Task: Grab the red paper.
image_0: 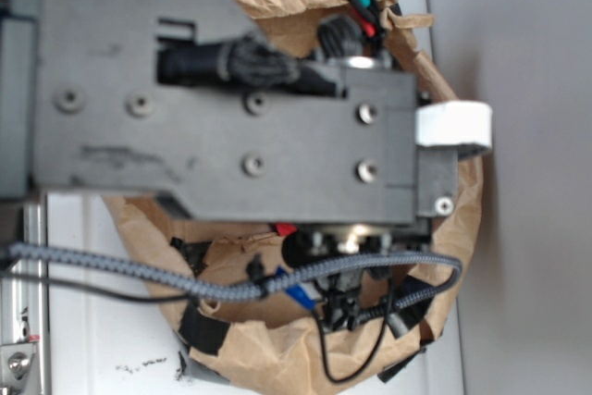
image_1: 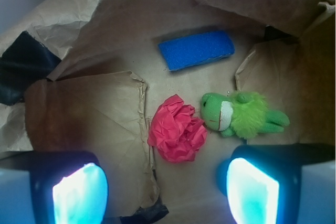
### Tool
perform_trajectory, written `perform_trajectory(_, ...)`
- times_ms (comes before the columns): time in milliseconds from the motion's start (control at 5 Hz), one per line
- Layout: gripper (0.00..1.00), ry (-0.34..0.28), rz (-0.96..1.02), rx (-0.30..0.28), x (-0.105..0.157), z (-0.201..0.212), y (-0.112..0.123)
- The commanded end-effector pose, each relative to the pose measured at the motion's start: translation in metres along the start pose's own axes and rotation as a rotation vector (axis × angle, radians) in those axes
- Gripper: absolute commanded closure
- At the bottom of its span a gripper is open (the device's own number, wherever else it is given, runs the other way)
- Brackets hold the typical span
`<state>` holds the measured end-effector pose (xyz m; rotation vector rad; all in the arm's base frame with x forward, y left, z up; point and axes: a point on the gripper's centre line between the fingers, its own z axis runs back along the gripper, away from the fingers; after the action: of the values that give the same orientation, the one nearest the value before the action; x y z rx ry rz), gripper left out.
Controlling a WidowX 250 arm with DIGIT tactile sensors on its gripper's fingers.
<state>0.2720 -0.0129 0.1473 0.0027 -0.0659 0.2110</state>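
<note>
The red paper (image_1: 177, 128) lies on the brown paper floor of the bag (image_1: 94, 124), seen from my wrist as a crumpled, bright wad a little right of centre. It sits between the lines of my two fingers and ahead of them, nearer the middle than either pad, and nothing of mine touches it. My end effector (image_1: 167, 187) stands wide open and holds nothing: the left pad (image_1: 80, 195) glows pale at the lower left corner, the right pad (image_1: 252, 190) at the lower right, with bare bag floor between them. Just to the right of the wad, close enough that they nearly meet, lies the green plush toy (image_1: 244, 114), on its side with its white and red band turned toward the paper. Beyond both, farther from me, the blue sponge (image_1: 197, 49) lies flat and slightly tilted, well apart from the wad. A fold of the bag's paper runs down just left of the wad, almost at its edge.

From the exterior view, my arm (image_0: 231, 117) fills most of the picture as a dark grey block with screws, hanging over the open mouth of the bag (image_0: 277, 349). A braided cable (image_0: 139, 275) crosses below it. A small red sliver (image_0: 286, 228) shows under the arm's edge, inside the bag; I cannot tell whether it is the paper. My fingers are hidden here beneath the arm.
</note>
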Motion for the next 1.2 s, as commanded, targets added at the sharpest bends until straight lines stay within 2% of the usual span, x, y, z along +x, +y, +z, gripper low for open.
perform_trajectory(0,0.0,-0.009,-0.031,-0.103,0.02,-0.015,0.024)
perform_trajectory(200,0.0,0.003,-0.077,-0.093,0.022,-0.027,0.033)
perform_trajectory(400,0.0,-0.027,-0.128,-0.072,0.007,-0.037,0.039)
perform_trajectory(600,0.0,-0.026,-0.131,-0.07,0.0,-0.052,0.035)
perform_trajectory(800,0.0,-0.028,-0.043,-0.11,-0.005,-0.071,0.018)
perform_trajectory(1000,0.0,-0.041,0.012,-0.084,0.005,-0.083,0.003)
